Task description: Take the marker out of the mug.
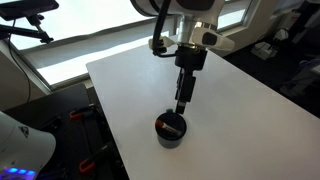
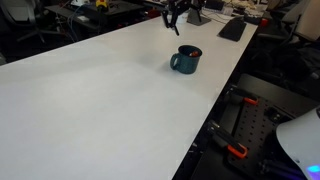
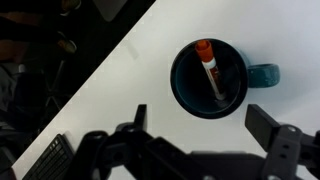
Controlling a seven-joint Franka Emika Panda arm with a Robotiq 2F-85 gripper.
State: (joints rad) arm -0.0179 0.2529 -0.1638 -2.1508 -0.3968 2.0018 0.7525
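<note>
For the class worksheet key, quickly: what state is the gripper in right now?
Gripper: open, holding nothing, above the mug with the marker inside.

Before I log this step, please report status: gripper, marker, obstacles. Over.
Gripper open, above the mug. Marker inside it, not gripped. Nothing blocks the way down.

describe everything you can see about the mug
The mug is a squat, round, dark teal cup that looks ceramic, with one handle on its side. It stands upright on the white table, near an edge. The marker leans inside it, red-orange end at the rim. The open gripper hangs above, not touching.
</note>
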